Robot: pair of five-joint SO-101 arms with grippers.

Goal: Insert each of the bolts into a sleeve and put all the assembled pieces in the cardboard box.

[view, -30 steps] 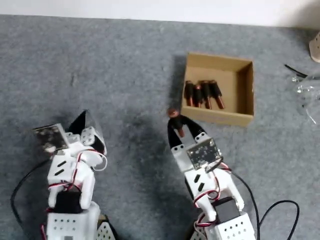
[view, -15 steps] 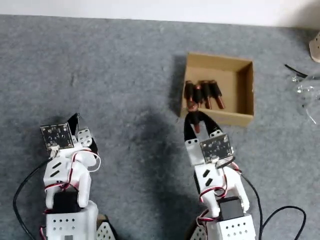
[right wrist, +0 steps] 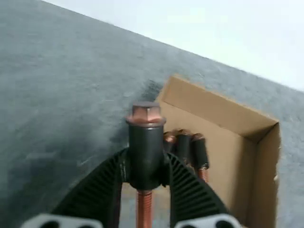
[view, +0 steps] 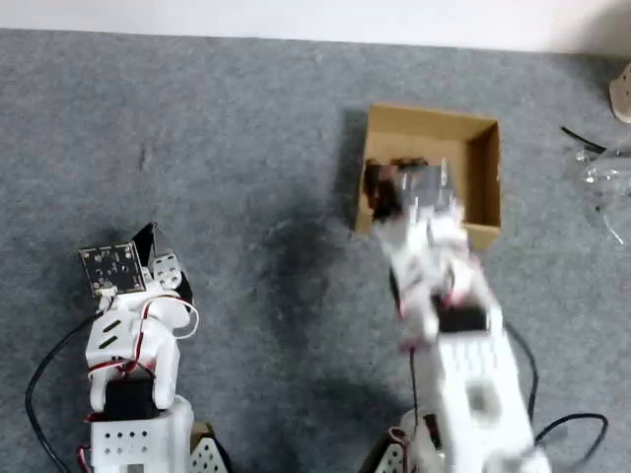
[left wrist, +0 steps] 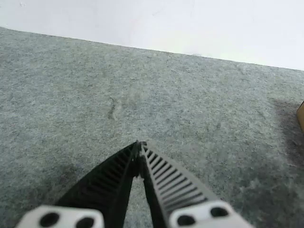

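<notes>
Robot lab bench: grey felt mat (view: 197, 118).

Soft even light (right arm (view: 444, 286) blurred)

No legible text anywhere, apparently

The table (view: 246, 118) is mottled grey felt, and the box (view: 481, 177), at 2 o'clock on it, is plain tan. The sleeve (right wrist: 146, 152) is matt black and its bolt (right wrist: 145, 114) is copper. The left gripper (left wrist: 140, 146) and right gripper (right wrist: 145, 166) are black with ribbed faces, on white arms (view: 133, 345).
</notes>
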